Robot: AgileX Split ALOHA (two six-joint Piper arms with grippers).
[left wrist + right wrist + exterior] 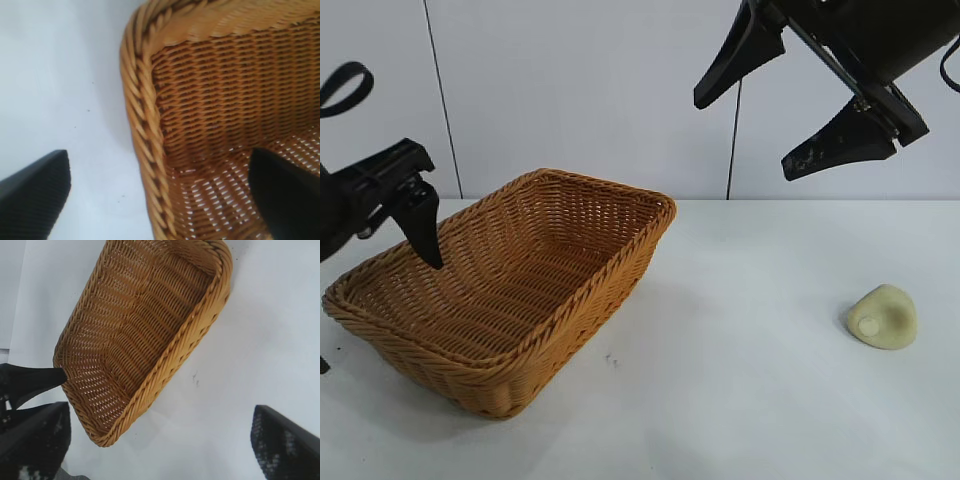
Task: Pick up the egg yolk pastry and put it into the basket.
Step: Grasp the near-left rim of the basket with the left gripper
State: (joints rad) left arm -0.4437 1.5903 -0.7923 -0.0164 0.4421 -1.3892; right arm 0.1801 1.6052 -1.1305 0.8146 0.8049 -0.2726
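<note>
The egg yolk pastry (883, 316), a small pale yellow lump with a round dimple, lies on the white table at the right, apart from everything. The orange-brown wicker basket (620, 265) stands at the left with nothing inside. High above the table, between basket and pastry, my right gripper (785, 105) hangs open and holds nothing; its wrist view shows the basket (200, 325) below but not the pastry. My left gripper (160, 200) is open over the basket's left rim (145, 115), one finger (420, 225) hanging inside the basket.
White table (740, 400) runs bare between basket and pastry and along the front. A white panelled wall (590, 90) closes the back. The left arm's finger (30, 380) shows in the right wrist view at the basket's far end.
</note>
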